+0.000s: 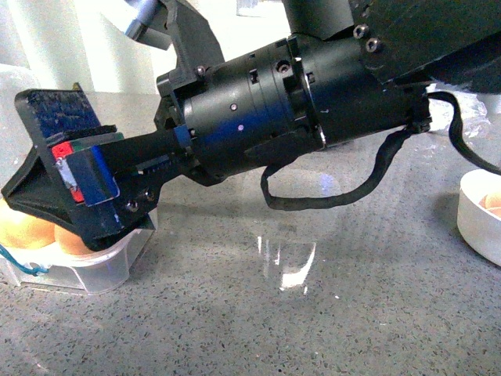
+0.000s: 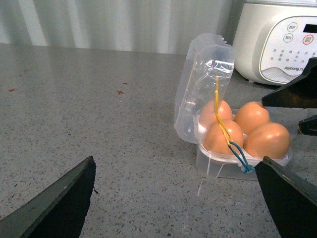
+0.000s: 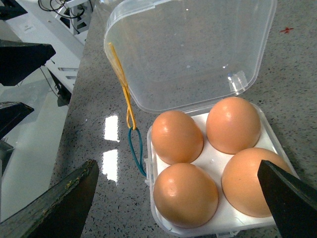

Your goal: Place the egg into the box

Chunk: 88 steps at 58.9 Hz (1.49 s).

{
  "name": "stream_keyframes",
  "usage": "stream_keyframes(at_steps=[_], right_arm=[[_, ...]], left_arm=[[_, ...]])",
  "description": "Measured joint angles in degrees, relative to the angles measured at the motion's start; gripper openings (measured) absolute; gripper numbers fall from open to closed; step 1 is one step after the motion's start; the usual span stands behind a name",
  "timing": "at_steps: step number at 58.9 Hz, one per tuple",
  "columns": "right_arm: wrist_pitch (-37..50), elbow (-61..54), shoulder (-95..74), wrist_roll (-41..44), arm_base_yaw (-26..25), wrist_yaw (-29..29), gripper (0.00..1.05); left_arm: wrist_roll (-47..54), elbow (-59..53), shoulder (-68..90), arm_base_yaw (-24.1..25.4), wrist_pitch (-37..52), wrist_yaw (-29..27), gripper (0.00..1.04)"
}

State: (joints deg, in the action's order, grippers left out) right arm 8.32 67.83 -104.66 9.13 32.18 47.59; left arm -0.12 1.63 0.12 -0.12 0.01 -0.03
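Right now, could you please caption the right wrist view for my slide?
Right gripper, open, over the clear four-egg box: lid raised, four brown eggs seated.

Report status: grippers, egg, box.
Left gripper open, empty. Right gripper open, empty, over box. Four eggs seated, lid up. Nothing in the way.

A: Box point(image 3: 198, 54): clear plastic, glossy lid. White insert point(image 3: 218, 161): smooth plastic.
B: Eggs point(image 3: 177, 136): smooth shell with a soft sheen.
A: Countertop point(image 1: 329, 329): grey speckled stone look, polished, mirrors light.
B: Wrist housing point(image 1: 258, 110): matt black. Its cable sleeve point(image 1: 368, 184) looks woven. Rice cooker point(image 2: 270, 39): glossy white plastic.
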Motion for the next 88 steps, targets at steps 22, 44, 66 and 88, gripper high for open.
stream_keyframes(at_steps=[22, 44, 66, 88], right_arm=[[7.9, -5.7, 9.4, -5.2, -7.5, -3.7, 0.98], [10.8, -17.1, 31.8, -7.9, -22.2, -38.5, 0.98], [1.4, -32.5, 60.4, -6.4, -31.9, -47.9, 0.69], [2.0, -57.3, 83.2, -8.5, -32.1, -47.5, 0.03]], left_arm=[[0.0, 0.0, 0.0, 0.0, 0.0, 0.0, 0.98], [0.0, 0.0, 0.0, 0.0, 0.0, 0.0, 0.98], [0.0, 0.0, 0.0, 0.0, 0.0, 0.0, 0.98], [0.0, 0.0, 0.0, 0.0, 0.0, 0.0, 0.98]])
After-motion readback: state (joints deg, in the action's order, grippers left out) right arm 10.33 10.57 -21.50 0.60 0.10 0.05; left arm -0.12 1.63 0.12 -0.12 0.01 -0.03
